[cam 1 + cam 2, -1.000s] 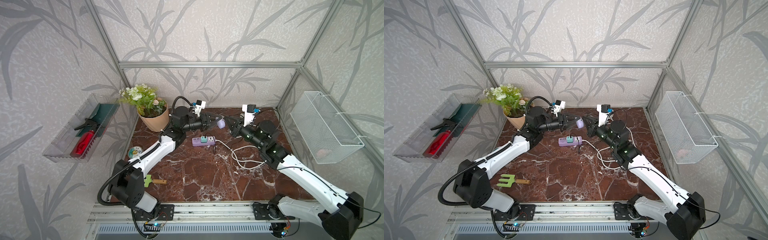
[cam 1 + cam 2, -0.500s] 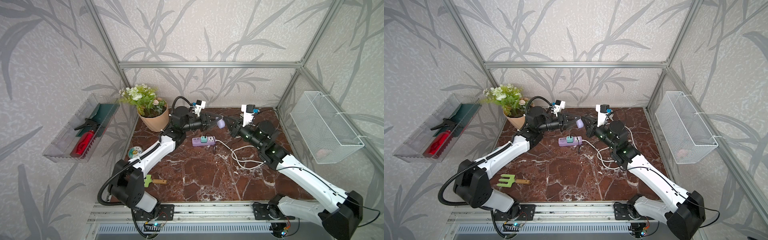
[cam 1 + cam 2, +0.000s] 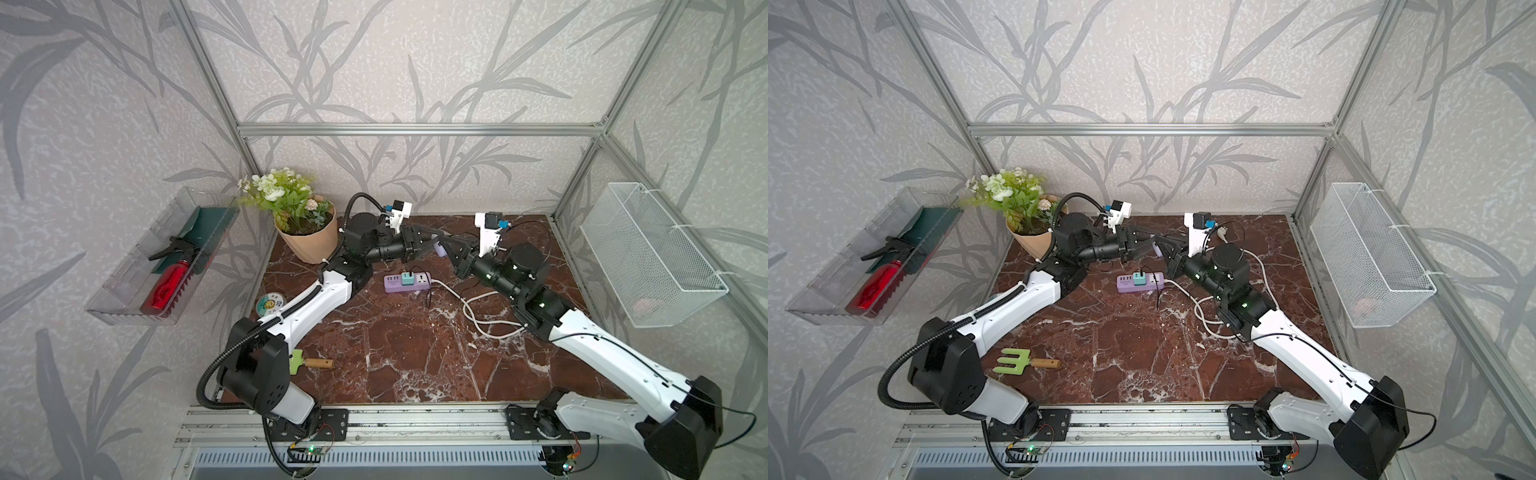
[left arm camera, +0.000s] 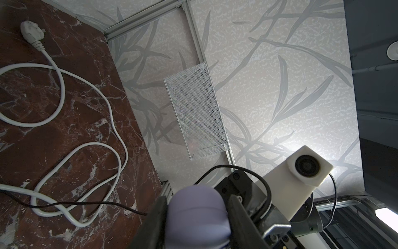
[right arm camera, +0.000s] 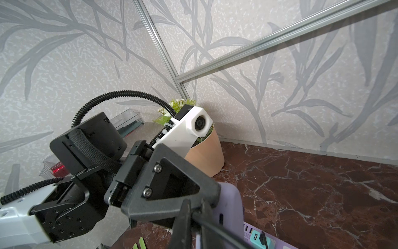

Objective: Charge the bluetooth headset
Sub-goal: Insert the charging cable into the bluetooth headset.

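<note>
The left claw holds the bluetooth headset in the air near the back middle of the desk. The case hangs above and just behind the purple power strip, clear of it. The claw's two black fingers press on opposite flanks of the lavender case at a middling spread.

In the left wrist view, the case's long axis seems to run along the fingers, roughly level with the desk. Its rounded end sticks out past the fingertips and points away from the left arm, toward the right claw. In the right wrist view, the case stands on edge and shows a small dark slot on the narrow side nearest that camera.

The right claw sits just beside this end of the case, tip to tip with the left one. Its fingers are pinched together on a thin black cable, which trails away below it. I cannot tell whether the cable's tip touches the case.

A teal adapter is plugged into the power strip, and a white cord loops across the desk on the right arm's side. A potted plant stands in the back corner on the left arm's side. A green hand fork lies near the left arm's base.
</note>
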### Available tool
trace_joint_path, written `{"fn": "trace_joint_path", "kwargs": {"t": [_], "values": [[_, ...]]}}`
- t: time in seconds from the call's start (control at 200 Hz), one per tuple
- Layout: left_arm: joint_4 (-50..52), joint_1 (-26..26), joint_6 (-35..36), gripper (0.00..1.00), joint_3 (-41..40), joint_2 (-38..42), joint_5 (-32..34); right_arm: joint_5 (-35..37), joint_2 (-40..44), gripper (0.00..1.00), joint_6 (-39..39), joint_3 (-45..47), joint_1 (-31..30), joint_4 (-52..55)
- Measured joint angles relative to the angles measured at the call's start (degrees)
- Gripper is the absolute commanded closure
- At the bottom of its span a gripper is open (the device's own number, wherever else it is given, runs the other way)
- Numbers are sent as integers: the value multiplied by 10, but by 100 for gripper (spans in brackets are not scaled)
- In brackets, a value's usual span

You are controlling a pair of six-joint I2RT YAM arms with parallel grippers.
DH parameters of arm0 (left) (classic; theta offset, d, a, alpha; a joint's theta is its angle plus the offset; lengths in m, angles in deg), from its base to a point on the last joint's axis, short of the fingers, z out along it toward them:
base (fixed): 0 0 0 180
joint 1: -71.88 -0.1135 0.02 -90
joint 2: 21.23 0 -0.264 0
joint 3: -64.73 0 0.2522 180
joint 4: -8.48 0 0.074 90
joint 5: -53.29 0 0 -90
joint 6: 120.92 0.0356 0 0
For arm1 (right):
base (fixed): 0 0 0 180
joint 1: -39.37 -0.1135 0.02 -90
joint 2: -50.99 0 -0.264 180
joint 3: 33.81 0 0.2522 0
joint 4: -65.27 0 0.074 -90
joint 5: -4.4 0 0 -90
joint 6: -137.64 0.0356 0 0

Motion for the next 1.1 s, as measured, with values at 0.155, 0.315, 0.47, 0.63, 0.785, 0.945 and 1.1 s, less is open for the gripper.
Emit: {"fn": "trace_joint_path", "kwargs": {"t": [0.155,0.315,0.47,0.63,0.785,0.945,1.1], "values": [[-3,0,-1,94,0,0,0,-1,9,100,-1,0,0,12],[-11,0,-1,95,0,0,0,0,26,100,-3,-1,1,23],[-11,0,-1,95,0,0,0,0,35,100,-3,-2,9,23],[-10,0,0,95,0,0,0,-1,28,100,-2,-8,13,22],[-10,0,0,95,0,3,0,-2,13,100,-1,-10,14,21],[-2,-1,1,95,-1,5,0,-2,6,100,0,-12,16,15],[-1,-1,2,96,-1,7,0,-2,6,100,2,-12,18,13]]}}
